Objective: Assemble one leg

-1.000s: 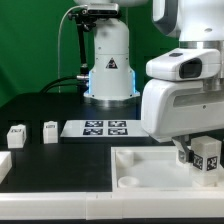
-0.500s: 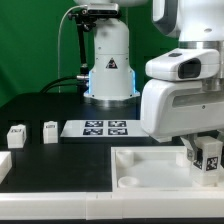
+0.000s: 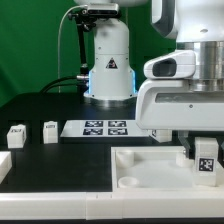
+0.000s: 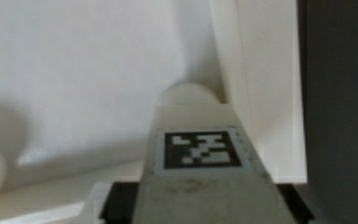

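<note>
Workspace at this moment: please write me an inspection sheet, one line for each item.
Surface: black table, lit evenly.
Job's things: one leg held in the gripper over the white panel; two more legs lying at the exterior view's left; in the wrist view the held leg shows its tag.
Clutter: marker board flat behind the panel; white part at the left edge.
Grippers: gripper shut on the leg.
Cables: black cable beside the robot base.
Surroundings: green backdrop.
</note>
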Motion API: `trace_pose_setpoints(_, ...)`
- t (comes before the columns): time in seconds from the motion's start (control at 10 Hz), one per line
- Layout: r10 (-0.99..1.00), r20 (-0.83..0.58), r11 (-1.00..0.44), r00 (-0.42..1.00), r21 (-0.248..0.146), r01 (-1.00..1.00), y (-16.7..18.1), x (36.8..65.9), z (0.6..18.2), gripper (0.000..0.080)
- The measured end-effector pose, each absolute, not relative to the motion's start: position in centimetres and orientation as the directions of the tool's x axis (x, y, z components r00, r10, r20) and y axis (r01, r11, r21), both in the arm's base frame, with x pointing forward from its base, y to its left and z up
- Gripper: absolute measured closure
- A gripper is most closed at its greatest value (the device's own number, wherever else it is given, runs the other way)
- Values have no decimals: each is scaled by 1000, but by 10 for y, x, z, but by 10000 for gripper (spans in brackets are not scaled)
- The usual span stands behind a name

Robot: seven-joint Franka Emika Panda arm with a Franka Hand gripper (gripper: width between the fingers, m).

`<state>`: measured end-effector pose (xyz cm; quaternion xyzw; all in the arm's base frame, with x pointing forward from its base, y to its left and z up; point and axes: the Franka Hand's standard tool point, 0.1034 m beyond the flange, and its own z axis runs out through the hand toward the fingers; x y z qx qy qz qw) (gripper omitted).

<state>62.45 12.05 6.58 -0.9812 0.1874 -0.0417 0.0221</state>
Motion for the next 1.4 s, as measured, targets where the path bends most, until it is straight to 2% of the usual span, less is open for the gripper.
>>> trace_pose_setpoints(0.2,-650,57,-760,758,-69,-646,121,624,65,509)
trace_pose_setpoints(0.5,-824,38,-566,565,-84,-820,120,624,65,509)
trace_pose_setpoints(0.6,-821,38,-571,570,-84,-816,121,624,65,509)
trace_pose_setpoints(0.7,-820,38,-572,571,-84,-816,121,624,65,403)
trace_pose_setpoints(0.8,-813,39,-583,581,-83,-809,121,624,65,403)
trace_pose_setpoints(0.9,-782,44,-624,622,-81,-777,121,624,65,263)
trace_pose_setpoints(1.0,-756,47,-655,653,-79,-752,120,624,65,186)
trace_pose_setpoints(1.2,-529,69,-848,846,-60,-526,121,624,65,157)
trace_pose_setpoints(1.4,-304,78,-953,950,-41,-301,124,623,65,152)
